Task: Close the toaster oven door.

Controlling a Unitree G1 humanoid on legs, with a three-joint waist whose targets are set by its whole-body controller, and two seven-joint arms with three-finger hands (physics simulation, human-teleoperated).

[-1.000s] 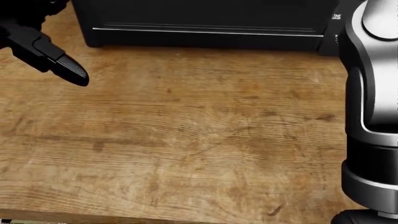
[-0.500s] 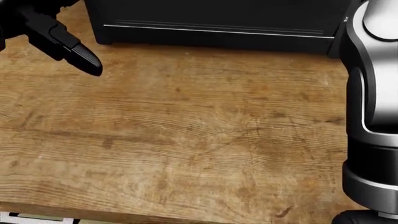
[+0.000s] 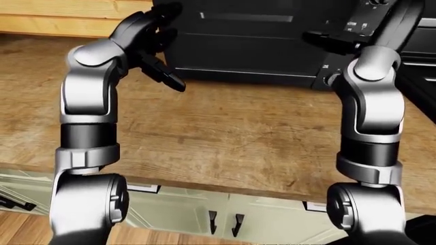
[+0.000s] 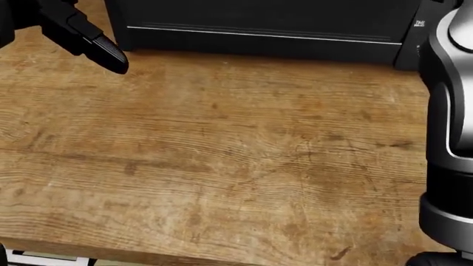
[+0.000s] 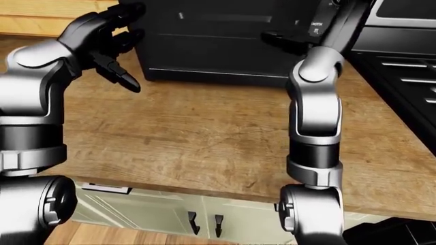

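Observation:
The black toaster oven (image 3: 252, 46) stands at the top of the wooden counter (image 3: 225, 132). Its door (image 5: 218, 46) looks upright against the body, and a thin silver line (image 4: 266, 35) runs along its lower edge. My left hand (image 3: 153, 46) is raised by the oven's left corner, open, with one finger (image 4: 96, 47) pointing down toward the counter. My right hand (image 5: 286, 41) is lifted by the control panel (image 3: 354, 28) at the oven's right side. Its fingers are spread over the door's right edge and hold nothing.
A dark stove (image 5: 402, 66) borders the counter on the right of the right-eye view. Pale green cabinet doors (image 3: 225, 219) with dark handles sit below the counter's near edge. A wooden wall strip (image 3: 68, 15) runs at the top left.
The head view has shifted slightly, so the oven and wood grain sit further right. My left hand has risen toward the oven's left corner. The right forearm sits further right in view.

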